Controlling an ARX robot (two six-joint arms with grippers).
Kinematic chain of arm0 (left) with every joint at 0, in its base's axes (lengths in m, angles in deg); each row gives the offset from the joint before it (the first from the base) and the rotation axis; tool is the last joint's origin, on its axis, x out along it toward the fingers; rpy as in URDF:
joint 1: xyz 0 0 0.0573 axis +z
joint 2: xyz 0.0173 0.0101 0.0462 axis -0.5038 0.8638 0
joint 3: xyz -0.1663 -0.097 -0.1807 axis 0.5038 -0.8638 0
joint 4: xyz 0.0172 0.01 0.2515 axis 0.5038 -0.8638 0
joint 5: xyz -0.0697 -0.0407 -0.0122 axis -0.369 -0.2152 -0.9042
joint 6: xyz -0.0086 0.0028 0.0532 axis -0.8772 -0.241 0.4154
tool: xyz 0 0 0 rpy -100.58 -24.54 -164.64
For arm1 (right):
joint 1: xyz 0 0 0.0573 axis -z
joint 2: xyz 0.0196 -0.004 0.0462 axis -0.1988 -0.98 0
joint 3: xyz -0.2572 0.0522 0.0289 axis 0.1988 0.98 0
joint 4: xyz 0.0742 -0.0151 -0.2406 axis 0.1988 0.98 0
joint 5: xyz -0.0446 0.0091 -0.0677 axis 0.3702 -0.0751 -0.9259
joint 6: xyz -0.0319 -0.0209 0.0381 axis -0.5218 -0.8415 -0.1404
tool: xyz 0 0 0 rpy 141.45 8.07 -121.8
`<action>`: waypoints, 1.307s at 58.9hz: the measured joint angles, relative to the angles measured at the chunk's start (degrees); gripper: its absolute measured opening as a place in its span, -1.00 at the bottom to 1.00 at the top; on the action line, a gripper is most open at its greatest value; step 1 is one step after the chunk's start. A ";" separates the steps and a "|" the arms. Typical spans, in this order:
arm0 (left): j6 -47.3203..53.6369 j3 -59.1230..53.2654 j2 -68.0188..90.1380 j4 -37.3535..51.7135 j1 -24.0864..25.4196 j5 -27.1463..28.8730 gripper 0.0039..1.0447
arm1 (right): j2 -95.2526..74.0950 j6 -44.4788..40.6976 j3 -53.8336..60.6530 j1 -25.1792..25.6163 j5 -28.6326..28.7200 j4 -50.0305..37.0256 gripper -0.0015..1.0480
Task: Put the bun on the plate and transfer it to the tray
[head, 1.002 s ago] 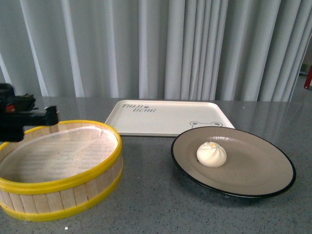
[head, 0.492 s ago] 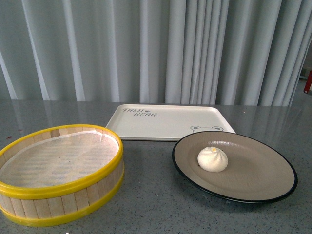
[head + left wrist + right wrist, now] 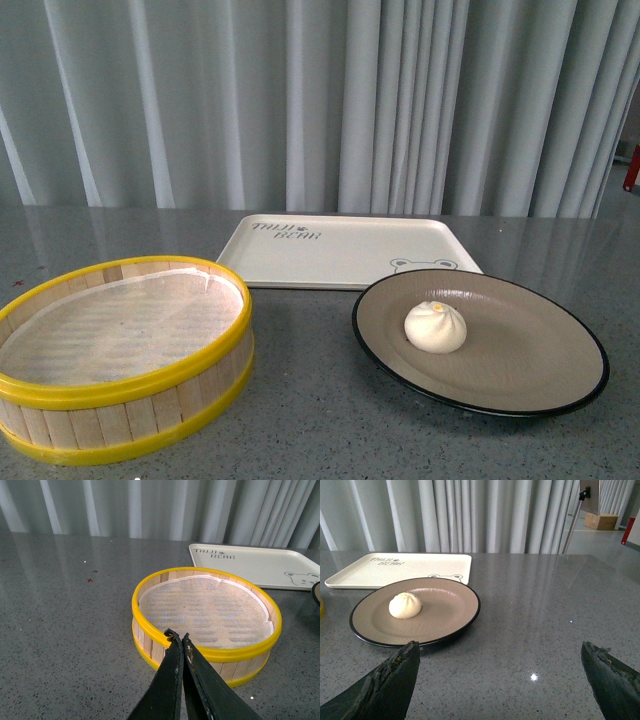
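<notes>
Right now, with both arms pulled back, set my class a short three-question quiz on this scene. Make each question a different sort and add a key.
1. True or false: the bun lies on the plate.
2. What does the steamer basket hold? A) a bun B) only its white liner C) a spoon
3. Fill in: the left gripper is ___ and the right gripper is ___.

Key: 1 true; 2 B; 3 shut, open.
</notes>
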 joint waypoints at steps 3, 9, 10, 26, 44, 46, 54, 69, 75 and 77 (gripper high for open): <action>0.02 -0.02 -2.03 -1.88 0.00 0.00 -0.93 | 0.00 0.00 0.00 0.00 0.00 0.00 0.84; 0.02 -0.04 -6.25 -5.86 0.00 0.02 -0.93 | 0.00 0.00 0.00 0.00 0.00 0.00 0.84; 0.00 -0.04 -7.04 -6.54 0.00 0.02 -0.93 | 0.00 0.00 0.00 0.00 0.00 0.00 0.84; 0.00 -0.07 -15.93 -14.82 0.00 0.02 -0.93 | 0.00 0.00 0.00 0.00 0.00 0.00 0.84; 0.02 -0.07 -23.41 -22.12 0.00 0.02 -0.93 | 0.00 0.00 0.00 0.00 0.00 0.00 0.84; 0.02 -0.07 -24.39 -23.08 0.00 0.02 -0.93 | 0.00 0.00 0.00 0.00 0.00 0.00 0.84; 0.02 -0.07 -26.56 -25.22 0.00 0.02 -0.93 | 0.00 0.00 0.00 0.00 0.00 0.00 0.84; 0.00 -0.04 -32.04 -31.02 0.00 0.04 -0.93 | 0.00 0.00 0.00 0.00 0.00 0.00 0.84; 0.02 -0.04 -38.40 -38.36 0.00 0.02 -0.93 | 0.00 0.00 0.00 0.00 0.00 0.00 0.84; 0.04 -0.04 -39.41 -38.36 0.00 0.00 -0.93 | 0.00 0.00 0.00 0.00 0.00 0.00 0.84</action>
